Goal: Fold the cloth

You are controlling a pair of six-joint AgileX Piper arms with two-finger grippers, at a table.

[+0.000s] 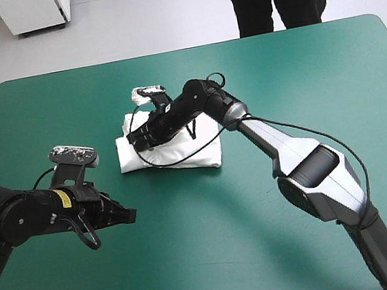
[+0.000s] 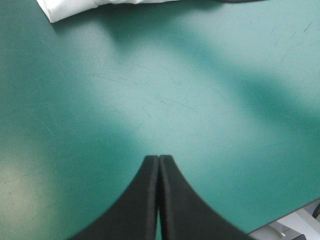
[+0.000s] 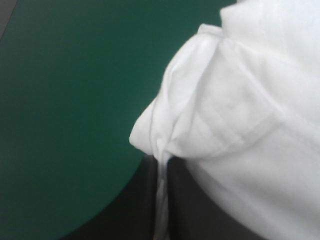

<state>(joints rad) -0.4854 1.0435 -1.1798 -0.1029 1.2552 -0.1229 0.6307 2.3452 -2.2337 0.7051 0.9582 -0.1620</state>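
The white T-shirt (image 1: 179,147) lies as a folded bundle near the middle of the teal-green table. My right gripper (image 1: 136,144) reaches across it to its left end, shut on the T-shirt (image 3: 235,130), a fold of white cloth pinched between the black fingers (image 3: 142,200). My left gripper (image 1: 129,215) hovers over bare cover in front of and to the left of the bundle, shut and holding nothing. In the left wrist view its gripper (image 2: 159,161) forms one pointed arch, with a corner of the T-shirt (image 2: 70,9) well ahead of it.
Bare teal-green cover (image 1: 217,244) surrounds the bundle on every side. The right arm (image 1: 307,164) crosses the table from the near right corner toward the middle.
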